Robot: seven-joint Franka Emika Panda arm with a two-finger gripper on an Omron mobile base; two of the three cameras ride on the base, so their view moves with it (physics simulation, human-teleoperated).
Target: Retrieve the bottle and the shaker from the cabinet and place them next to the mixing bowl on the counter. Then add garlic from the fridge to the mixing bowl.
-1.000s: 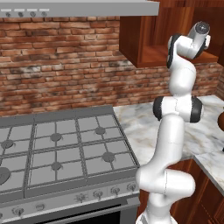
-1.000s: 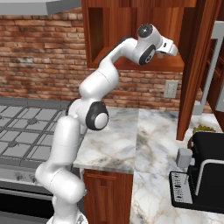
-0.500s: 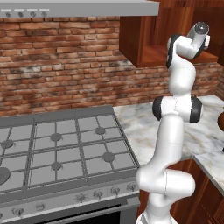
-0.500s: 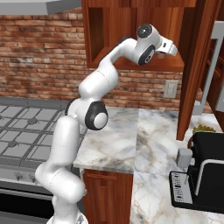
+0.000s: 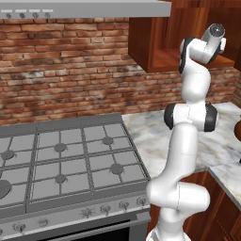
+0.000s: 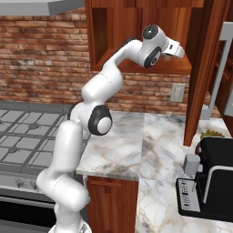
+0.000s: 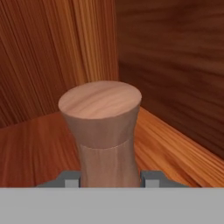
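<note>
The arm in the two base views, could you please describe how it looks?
The glossy white, rounded tubular arm has dark, near-black joints with white end caps. Its hand ends in two small grey finger tips. No cables are visible.

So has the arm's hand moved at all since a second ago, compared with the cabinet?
No. In the right base view the hand sits at the same spot against the cabinet shelf edge as before.

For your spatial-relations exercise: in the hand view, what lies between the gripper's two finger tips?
The shaker stands upright between the finger tips on the cabinet shelf; the gripper is shut on its lower body. The hand view shows this.
</note>
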